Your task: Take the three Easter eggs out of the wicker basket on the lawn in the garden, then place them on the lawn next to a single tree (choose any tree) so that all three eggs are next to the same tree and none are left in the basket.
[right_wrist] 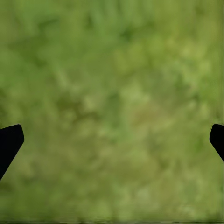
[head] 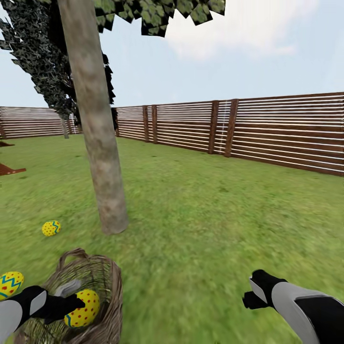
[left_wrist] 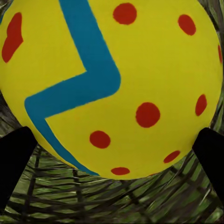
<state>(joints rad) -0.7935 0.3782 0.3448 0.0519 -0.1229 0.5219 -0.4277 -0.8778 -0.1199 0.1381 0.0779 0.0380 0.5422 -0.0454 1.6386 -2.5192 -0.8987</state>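
Observation:
The wicker basket (head: 107, 306) stands on the lawn (head: 200, 215) at the lower left, just in front of the tree (head: 98, 143). My left gripper (head: 79, 306) reaches into it and is shut on a yellow Easter egg (head: 88, 306) with red dots. Up close, that egg (left_wrist: 116, 79) sits between the two black fingertips (left_wrist: 16, 158), with basket weave (left_wrist: 116, 200) behind it. A second egg (head: 51, 228) lies on the grass left of the trunk. A third egg (head: 9, 283) lies at the left edge, beside the basket. My right gripper (head: 251, 291) hangs open over bare grass (right_wrist: 112, 102).
A brown slatted fence (head: 267, 131) closes the garden at the back and right. A dark conical tree (head: 52, 67) stands behind the trunk. Brown wooden pieces (head: 9, 168) show at the far left. Open grass stretches to the right of the tree.

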